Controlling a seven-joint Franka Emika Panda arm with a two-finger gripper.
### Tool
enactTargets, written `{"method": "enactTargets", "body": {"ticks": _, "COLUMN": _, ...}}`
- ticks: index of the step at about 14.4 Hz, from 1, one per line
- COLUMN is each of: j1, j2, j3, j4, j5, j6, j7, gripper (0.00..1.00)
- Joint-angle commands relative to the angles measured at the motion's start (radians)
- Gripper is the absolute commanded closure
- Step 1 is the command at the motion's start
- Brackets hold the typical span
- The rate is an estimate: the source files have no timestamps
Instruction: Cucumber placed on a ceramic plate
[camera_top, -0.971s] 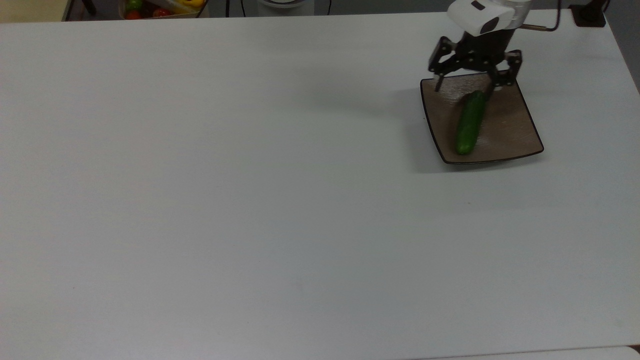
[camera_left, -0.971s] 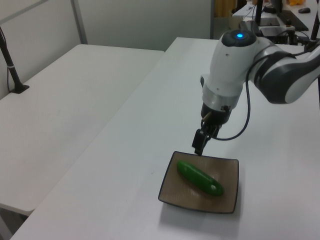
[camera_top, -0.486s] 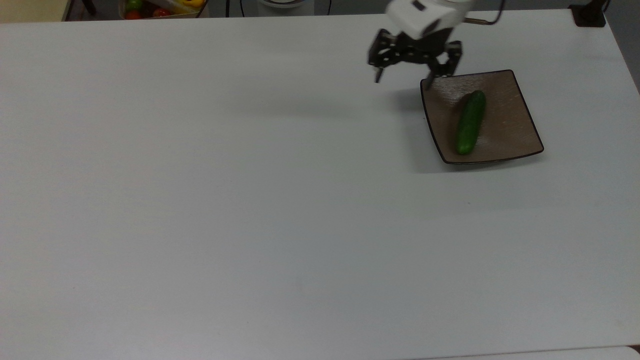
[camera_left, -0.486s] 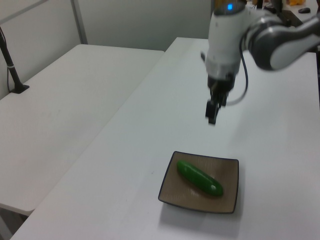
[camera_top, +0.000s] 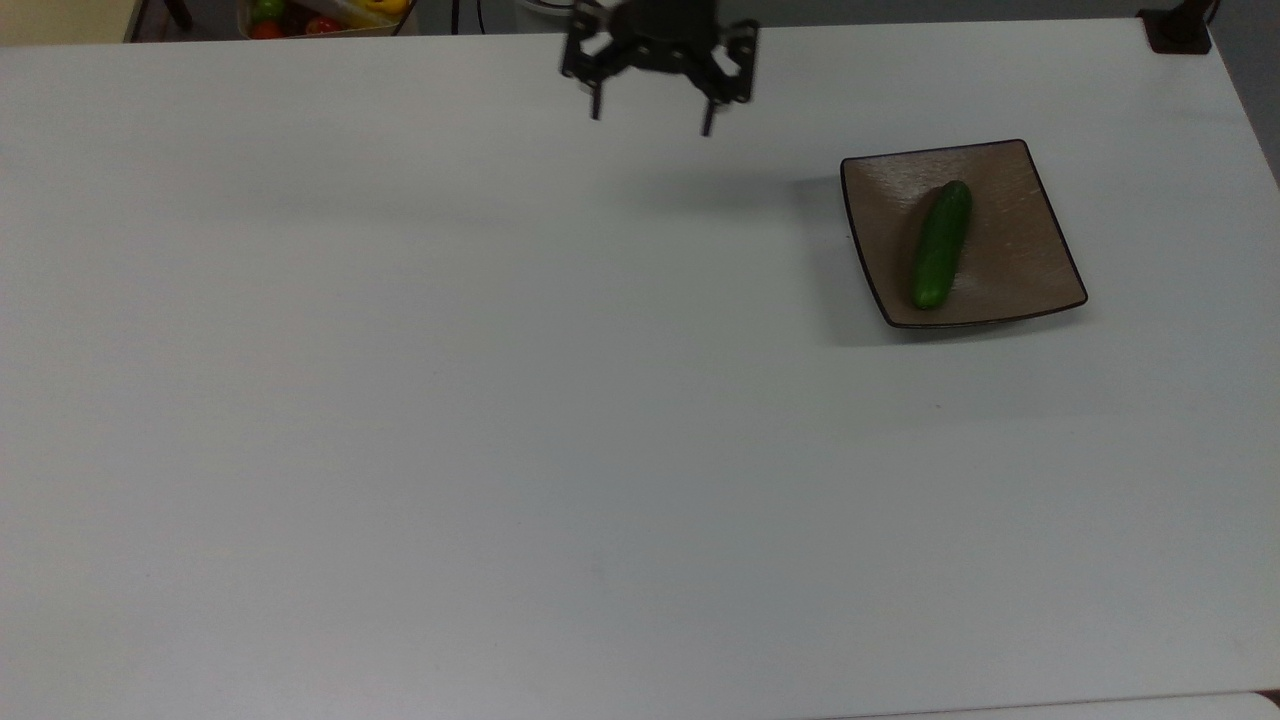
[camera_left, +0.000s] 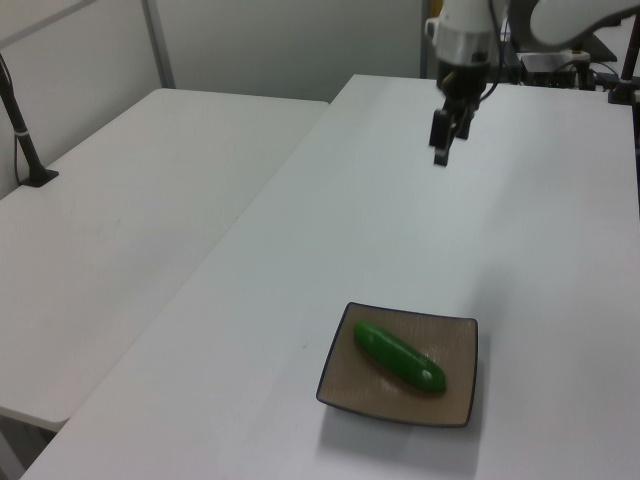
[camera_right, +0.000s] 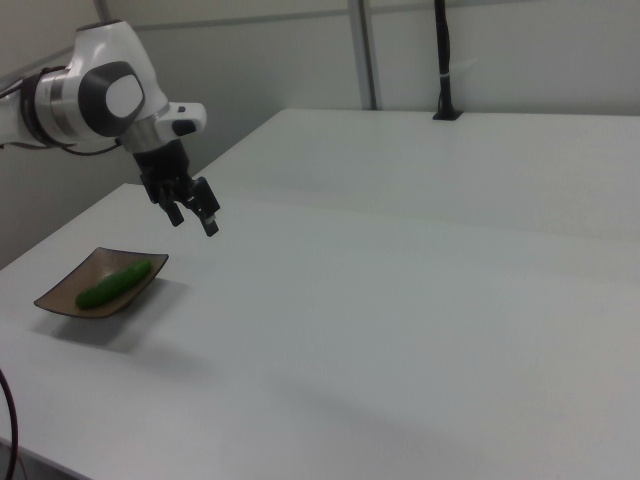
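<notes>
The dark green cucumber (camera_top: 940, 244) lies along the middle of the square brown ceramic plate (camera_top: 1010, 250) at the top view's right; nothing touches it. The same cucumber (camera_left: 399, 356) on the plate (camera_left: 455, 375) sits low in the left view, and in the right view the cucumber (camera_right: 113, 284) and plate (camera_right: 62, 298) are at the far left. My gripper (camera_top: 652, 112) hangs open and empty above the table's far edge, well to the top view's left of the plate. It is also the gripper (camera_left: 440, 150) high in the left view and the gripper (camera_right: 194, 220) in the right view.
The white table (camera_top: 500, 400) stretches wide around the plate. A box of colourful produce (camera_top: 320, 15) sits beyond the far edge at the top view's upper left. A second white table (camera_left: 130, 200) stands alongside, with a black post (camera_left: 20, 130) on it.
My gripper has left the plate's far edge, risen and travelled to the top view's left along the table's back edge, still open. Cucumber and plate have stayed put.
</notes>
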Motion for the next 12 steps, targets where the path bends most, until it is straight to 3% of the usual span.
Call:
{"method": "enactTargets", "body": {"ticks": 1, "j1": 0.020, "j2": -0.062, "j3": -0.108, "j4": -0.043, "j5": 0.047, "j6": -0.030, "j7": -0.092, "gripper": 0.00}}
{"method": "enactTargets", "body": {"ticks": 4, "j1": 0.005, "j2": -0.088, "j3": -0.160, "j4": -0.034, "j5": 0.067, "j6": -0.033, "j7": -0.150, "gripper": 0.00}}
{"method": "enactTargets", "body": {"ticks": 7, "j1": -0.006, "j2": -0.094, "j3": -0.165, "j4": -0.037, "j5": 0.073, "j6": -0.068, "j7": -0.192, "gripper": 0.00}}
{"method": "enactTargets", "body": {"ticks": 9, "j1": -0.053, "j2": -0.094, "j3": -0.143, "j4": -0.035, "j5": 0.131, "j6": -0.071, "j7": -0.244, "gripper": 0.00}}
{"method": "enactTargets", "body": {"ticks": 12, "j1": -0.121, "j2": -0.089, "j3": -0.065, "j4": -0.037, "j5": 0.133, "j6": -0.073, "j7": -0.247, "gripper": 0.00}}
